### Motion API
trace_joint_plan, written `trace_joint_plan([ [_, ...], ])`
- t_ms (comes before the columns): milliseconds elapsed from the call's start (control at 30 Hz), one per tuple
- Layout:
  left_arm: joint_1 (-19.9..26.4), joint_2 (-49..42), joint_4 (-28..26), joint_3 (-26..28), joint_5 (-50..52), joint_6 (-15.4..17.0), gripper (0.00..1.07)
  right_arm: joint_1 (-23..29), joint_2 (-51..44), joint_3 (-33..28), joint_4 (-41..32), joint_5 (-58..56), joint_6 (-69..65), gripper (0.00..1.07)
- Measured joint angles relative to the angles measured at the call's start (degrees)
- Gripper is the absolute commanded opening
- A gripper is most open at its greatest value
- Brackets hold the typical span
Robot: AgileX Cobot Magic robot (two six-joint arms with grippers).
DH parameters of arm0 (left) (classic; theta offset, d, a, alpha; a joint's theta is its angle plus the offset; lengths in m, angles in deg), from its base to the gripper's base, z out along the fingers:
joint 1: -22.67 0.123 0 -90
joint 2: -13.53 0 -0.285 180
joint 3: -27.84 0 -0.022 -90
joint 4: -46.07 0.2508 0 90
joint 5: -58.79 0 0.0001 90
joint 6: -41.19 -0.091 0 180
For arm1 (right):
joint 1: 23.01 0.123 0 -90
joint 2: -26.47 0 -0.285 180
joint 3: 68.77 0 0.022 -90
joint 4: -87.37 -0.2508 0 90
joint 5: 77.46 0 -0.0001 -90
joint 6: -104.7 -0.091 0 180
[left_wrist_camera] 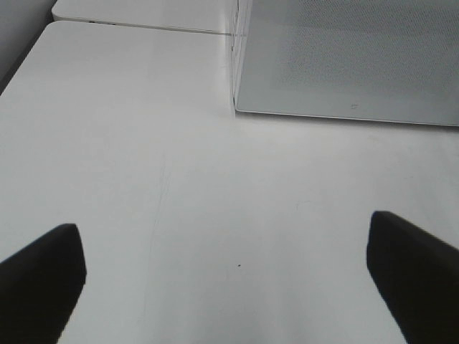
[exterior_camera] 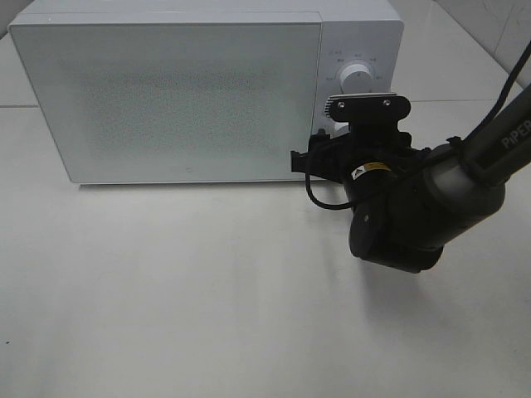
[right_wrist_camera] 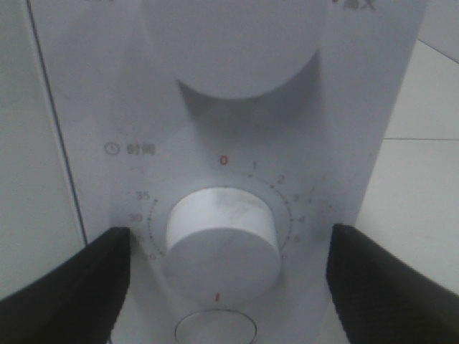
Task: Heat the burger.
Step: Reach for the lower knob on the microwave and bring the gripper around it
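The burger shows in none of the views. The microwave stands on the tabletop with its frosted door shut, and nothing can be made out through it. The burger is most likely inside, though that is a judgement, not something seen.

The step in hand looks like setting the heating time. On the control panel beside the door, the timer dial sits below a larger upper knob, and the right gripper is brought up square to that dial. Its fingers stand spread wide, one on each side of the dial, clear of its rim and gripping nothing.

The left gripper hangs over bare tabletop near the front corner of the microwave, fingers fully apart and empty. It seems to have no part in this step.

The next move calls for the right fingers to come forward until they flank the dial's rim, then close evenly on it. After that the wrist must roll clockwise to carry the setting off zero. A poorly centred grip would probably slip on the smooth white knob.
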Motion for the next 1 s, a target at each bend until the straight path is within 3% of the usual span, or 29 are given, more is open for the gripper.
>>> trace_joint_plan([
  [800, 0.0, 0.0, 0.0, 0.0, 0.0, 0.0, 1.0, 0.6, -0.1, 0.5, -0.2, 0.3, 0.4, 0.74],
  [900, 0.0, 0.0, 0.0, 0.0, 0.0, 0.0, 1.0, 0.6, -0.1, 0.5, -0.2, 0.3, 0.4, 0.69],
  [967, 0.0, 0.0, 0.0, 0.0, 0.0, 0.0, 1.0, 0.6, -0.1, 0.5, 0.2, 0.3, 0.4, 0.57],
  [1000, 0.0, 0.0, 0.0, 0.0, 0.0, 0.0, 1.0, 0.6, -0.1, 0.5, 0.2, 0.3, 0.4, 0.57],
])
